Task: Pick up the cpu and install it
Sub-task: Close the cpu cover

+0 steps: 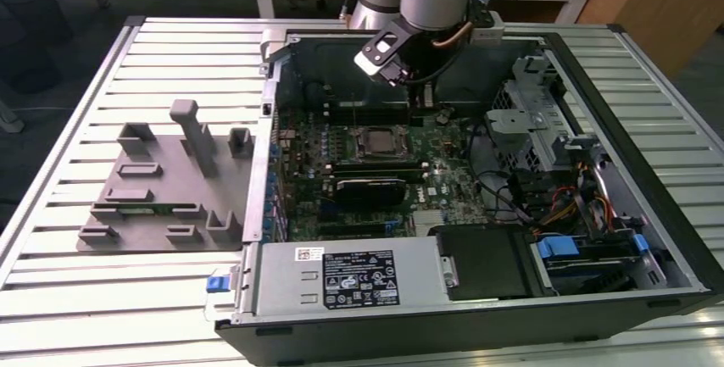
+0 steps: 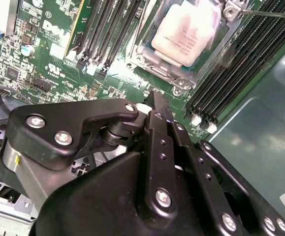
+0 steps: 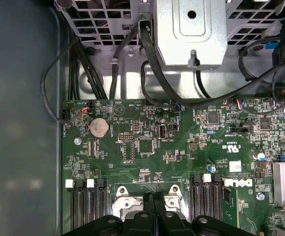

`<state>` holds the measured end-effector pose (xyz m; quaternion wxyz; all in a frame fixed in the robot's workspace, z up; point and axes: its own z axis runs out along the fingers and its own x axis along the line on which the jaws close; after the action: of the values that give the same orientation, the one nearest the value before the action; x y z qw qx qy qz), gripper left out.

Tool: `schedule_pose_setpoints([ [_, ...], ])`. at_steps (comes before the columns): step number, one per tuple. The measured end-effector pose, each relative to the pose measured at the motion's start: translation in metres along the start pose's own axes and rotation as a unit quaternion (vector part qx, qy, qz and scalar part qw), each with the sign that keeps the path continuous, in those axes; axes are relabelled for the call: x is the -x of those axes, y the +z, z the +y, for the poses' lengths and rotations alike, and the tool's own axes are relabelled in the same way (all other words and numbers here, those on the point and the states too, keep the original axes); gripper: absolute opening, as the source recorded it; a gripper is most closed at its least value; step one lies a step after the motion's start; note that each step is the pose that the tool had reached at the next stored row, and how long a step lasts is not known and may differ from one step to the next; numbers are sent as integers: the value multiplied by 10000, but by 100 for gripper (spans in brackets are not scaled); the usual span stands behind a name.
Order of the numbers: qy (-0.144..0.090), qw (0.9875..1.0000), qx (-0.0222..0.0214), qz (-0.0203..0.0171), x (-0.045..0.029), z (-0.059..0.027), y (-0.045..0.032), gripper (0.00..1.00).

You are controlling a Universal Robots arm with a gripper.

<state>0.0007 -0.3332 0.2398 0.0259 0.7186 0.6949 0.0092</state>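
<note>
black two-finger gripper (image 2: 154, 98) closed, empty, hovers near silvery square cpu (image 2: 184, 30) lying in metal socket frame (image 2: 157, 73). risk: if cpu skewed, pressing could bend pins.

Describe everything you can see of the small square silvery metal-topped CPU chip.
The small, flat, square CPU has a pale silvery metal top plate with rounded corners and faint print. It lies flat in the shiny metal-framed socket on the green motherboard, between black memory slots. The black gripper is shut, apart from it.
</note>
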Motion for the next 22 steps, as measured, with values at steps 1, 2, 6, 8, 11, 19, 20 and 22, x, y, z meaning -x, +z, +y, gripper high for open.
schedule_pose_setpoints([
  [1,0,10000,0,1,0,0,0,11],
  [2,0,10000,0,0,0,0,0,11],
  [6,0,10000,0,0,1,-22,0,11],
  [8,0,10000,0,1,2,-58,3,11],
  [11,0,10000,1,1,3,-115,15,11],
  [19,0,10000,0,0,7,-256,57,11],
  [20,0,10000,0,0,8,-264,60,11],
  [22,0,10000,0,1,8,-275,65,11],
])
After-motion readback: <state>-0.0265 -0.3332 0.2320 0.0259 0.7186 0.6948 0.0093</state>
